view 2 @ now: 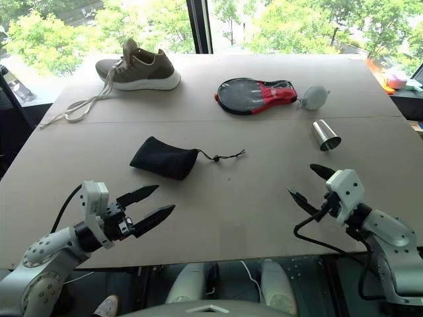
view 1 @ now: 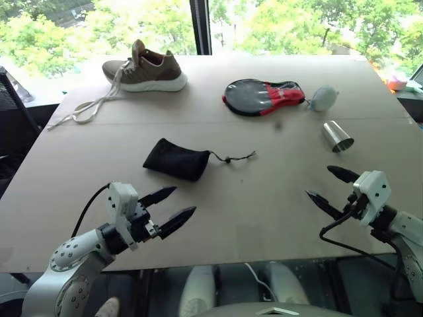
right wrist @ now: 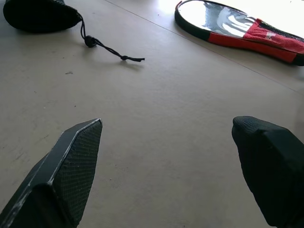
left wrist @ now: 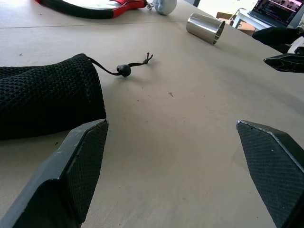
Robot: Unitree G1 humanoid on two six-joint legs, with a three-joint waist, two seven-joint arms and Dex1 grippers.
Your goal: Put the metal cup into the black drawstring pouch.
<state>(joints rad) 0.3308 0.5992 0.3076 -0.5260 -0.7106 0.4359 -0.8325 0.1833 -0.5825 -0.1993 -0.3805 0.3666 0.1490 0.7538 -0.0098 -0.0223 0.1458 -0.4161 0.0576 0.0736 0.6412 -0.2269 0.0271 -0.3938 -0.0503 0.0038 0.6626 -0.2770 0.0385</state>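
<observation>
Your left gripper and right gripper both hang spread and empty. The metal cup lies tipped at two o'clock: light, rigid, slippery, likely to roll, so pinch across its wall. The black drawstring pouch, limp mesh, lies centre.

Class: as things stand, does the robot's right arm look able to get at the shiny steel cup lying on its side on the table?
Probably yes. The open right gripper sits just short of the shiny steel cup, with bare table between them.
</observation>
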